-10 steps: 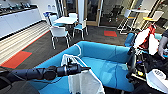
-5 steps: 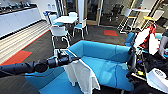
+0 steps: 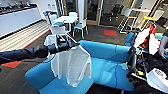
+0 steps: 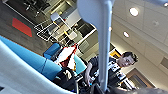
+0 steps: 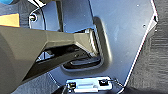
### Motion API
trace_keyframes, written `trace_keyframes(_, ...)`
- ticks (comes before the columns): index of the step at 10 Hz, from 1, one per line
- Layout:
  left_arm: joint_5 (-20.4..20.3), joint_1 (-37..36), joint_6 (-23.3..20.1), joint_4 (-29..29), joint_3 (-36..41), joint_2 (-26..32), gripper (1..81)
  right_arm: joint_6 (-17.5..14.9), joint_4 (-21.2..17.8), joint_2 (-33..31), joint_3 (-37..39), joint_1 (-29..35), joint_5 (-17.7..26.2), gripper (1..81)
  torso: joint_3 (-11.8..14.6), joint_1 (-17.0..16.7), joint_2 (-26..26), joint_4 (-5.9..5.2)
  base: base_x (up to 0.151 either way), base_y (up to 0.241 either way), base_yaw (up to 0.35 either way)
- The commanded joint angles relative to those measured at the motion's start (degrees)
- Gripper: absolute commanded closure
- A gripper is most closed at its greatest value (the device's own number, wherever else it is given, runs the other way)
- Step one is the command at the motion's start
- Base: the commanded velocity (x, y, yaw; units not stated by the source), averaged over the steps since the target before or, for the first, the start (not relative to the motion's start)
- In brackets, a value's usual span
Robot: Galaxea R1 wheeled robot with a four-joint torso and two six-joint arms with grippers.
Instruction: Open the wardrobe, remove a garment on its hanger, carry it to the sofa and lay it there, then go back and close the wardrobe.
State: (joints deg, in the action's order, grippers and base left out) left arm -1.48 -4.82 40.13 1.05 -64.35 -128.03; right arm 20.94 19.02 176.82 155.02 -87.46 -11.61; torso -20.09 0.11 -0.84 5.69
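- A white table (image 3: 65, 19) stands in the upper middle of the head view, with white chairs (image 3: 81, 26) around it.
- A white counter (image 3: 15, 18) with cabinets runs along the upper left.
- A red floor patch (image 3: 110, 32) lies right of centre, another (image 3: 11, 64) at the left edge.
- A tall table with stools (image 3: 136, 15) sits upper right.
- A person (image 4: 113, 71) in a dark patterned shirt shows in the left wrist view.

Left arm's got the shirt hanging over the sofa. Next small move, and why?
Probably lower the left gripper a little. The garment hangs limp from it over the sofa, and its lower hem seems right at the seat, so a small descent should let the cloth start settling before any release.
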Motion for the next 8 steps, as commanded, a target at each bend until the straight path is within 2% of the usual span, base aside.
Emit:
trace_keyframes(1,-2.30,-11.39,1.52,0.97,-1.82,-8.02,81.1,-0.29,-0.30,0.40,-0.25,0.13,3.34,1.0,0.02,0.00,0.00,0.00,0.000,0.000,0.000)
trace_keyframes(5,-2.48,-13.94,4.42,1.06,-9.38,-17.26,81.1,-0.21,-0.30,0.40,-0.25,0.13,3.61,1.0,-0.02,0.00,0.02,0.00,0.000,0.000,0.000)
trace_keyframes(8,-2.66,-14.56,5.22,1.06,-13.33,-20.43,81.1,-0.20,-0.38,0.48,-0.25,0.48,3.78,1.0,-0.02,0.00,0.02,0.00,0.000,0.000,0.000)
